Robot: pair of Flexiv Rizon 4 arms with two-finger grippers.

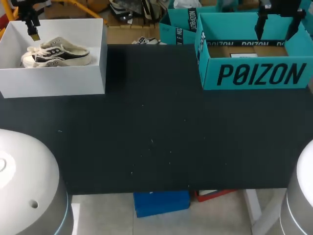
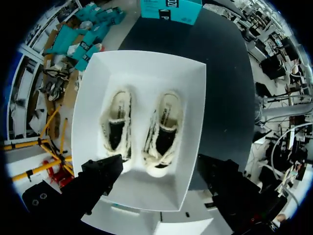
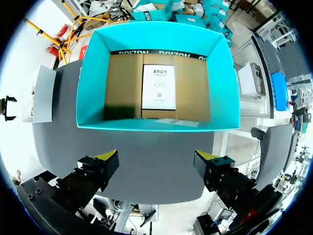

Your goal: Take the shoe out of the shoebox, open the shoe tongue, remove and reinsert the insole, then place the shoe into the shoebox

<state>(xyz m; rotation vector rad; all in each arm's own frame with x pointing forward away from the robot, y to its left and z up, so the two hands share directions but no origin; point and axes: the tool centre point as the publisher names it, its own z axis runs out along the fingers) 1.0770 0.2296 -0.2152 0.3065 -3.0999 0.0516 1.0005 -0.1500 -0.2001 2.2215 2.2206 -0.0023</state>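
Two cream shoes with black trim lie side by side in a white shoebox (image 1: pixel 54 81) at the table's far left; in the head view they read as one pair of shoes (image 1: pixel 56 52). Seen from the left wrist, one shoe (image 2: pixel 116 125) and the other shoe (image 2: pixel 164 129) rest on the floor of the white shoebox (image 2: pixel 193 122). My left gripper (image 2: pixel 161 176) hangs open above the box, over the shoes' toe ends, touching nothing; the head view shows this left gripper (image 1: pixel 32 24) over the box's back left corner. My right gripper (image 3: pixel 156 164) stands open and empty above the table beside a teal box.
The teal box (image 1: pixel 254 73) stands open at the far right, and the right gripper (image 1: pixel 279 27) hovers above it. Inside the teal box (image 3: pixel 93 83) lie a brown cardboard floor and a white paper sheet (image 3: pixel 159 87). Black tabletop (image 1: pixel 156 137) spreads between the boxes.
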